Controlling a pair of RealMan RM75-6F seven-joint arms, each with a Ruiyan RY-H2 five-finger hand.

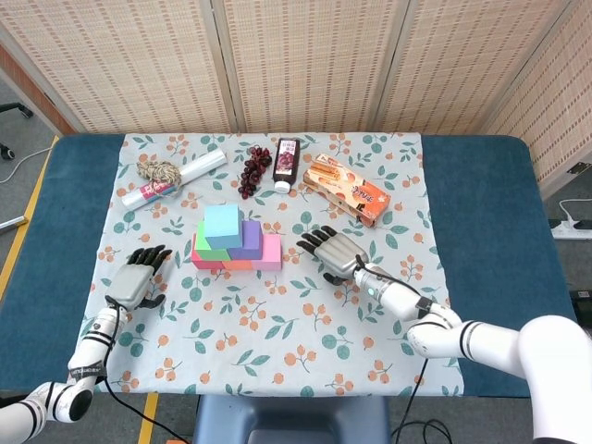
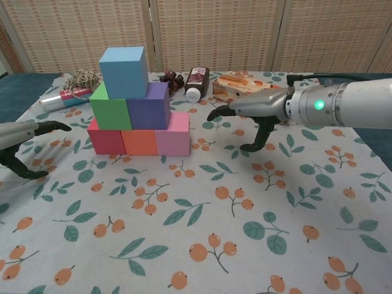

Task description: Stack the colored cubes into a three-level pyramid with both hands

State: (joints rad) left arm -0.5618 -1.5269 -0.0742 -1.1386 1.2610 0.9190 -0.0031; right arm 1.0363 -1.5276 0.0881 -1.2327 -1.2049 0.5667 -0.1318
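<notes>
The cube pyramid stands on the floral cloth: a red cube, an orange cube and a pink cube form the base. A green cube and a purple cube sit on them, with a light blue cube on top. My left hand hovers open left of the stack, clear of it. My right hand is open to the right of the stack, fingers spread, holding nothing.
Behind the stack lie a rope coil, a white tube, a bunch of dark grapes, a dark bottle and an orange snack box. The cloth's front half has only its print.
</notes>
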